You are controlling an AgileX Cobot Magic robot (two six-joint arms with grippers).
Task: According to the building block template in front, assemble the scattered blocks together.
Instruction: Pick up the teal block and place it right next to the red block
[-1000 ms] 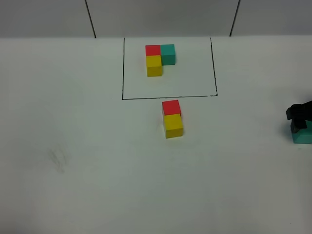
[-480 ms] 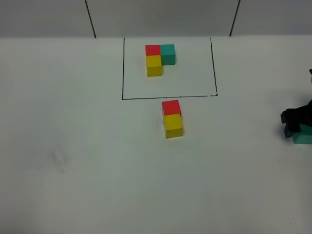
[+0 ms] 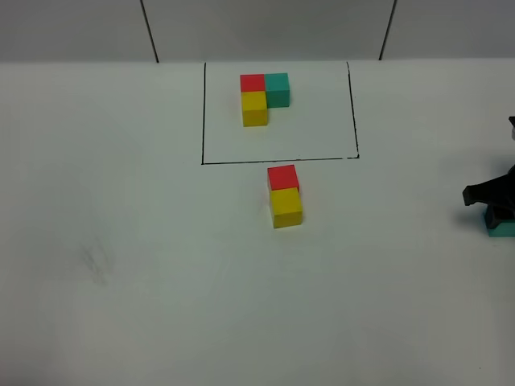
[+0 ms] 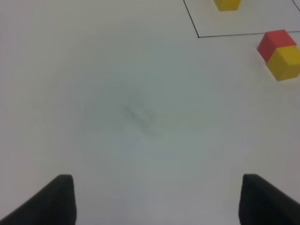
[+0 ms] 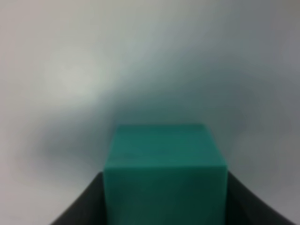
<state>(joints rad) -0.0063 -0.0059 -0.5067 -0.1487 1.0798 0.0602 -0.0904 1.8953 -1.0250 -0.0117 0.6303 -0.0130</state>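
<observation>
Six cubes on the table, one between the right gripper's fingers

There are six small cubes in all, two of each colour, all with flat matte faces and crisp square edges. Three make up the template [image 3: 263, 98]: a red, a teal and a yellow cube joined in an L, sitting inside a thin black rectangular outline [image 3: 278, 160] drawn on the white table [image 3: 161, 241]. The other three are the loose ones. The loose red cube [image 3: 282, 177] and the loose yellow cube [image 3: 286, 207] touch each other face to face, just outside the outline's near line and well apart from the right gripper [image 3: 492, 201], off toward the table's middle.

The loose teal cube [image 5: 165, 173] sits directly between the right gripper's two black fingers, which flank its sides closely. The wrist view is blurred, so I cannot tell whether the fingers are actually pressing on it or only bracketing it. In the high view only a sliver of that cube shows under the dark gripper at the table's right edge.

The left gripper [image 4: 154, 201] hangs over bare table with its two black fingertips spread wide and nothing between them. The red and yellow pair lies ahead of it and off to one side. A faint grey smudge [image 4: 138, 115] marks the smooth surface ahead of it.
</observation>
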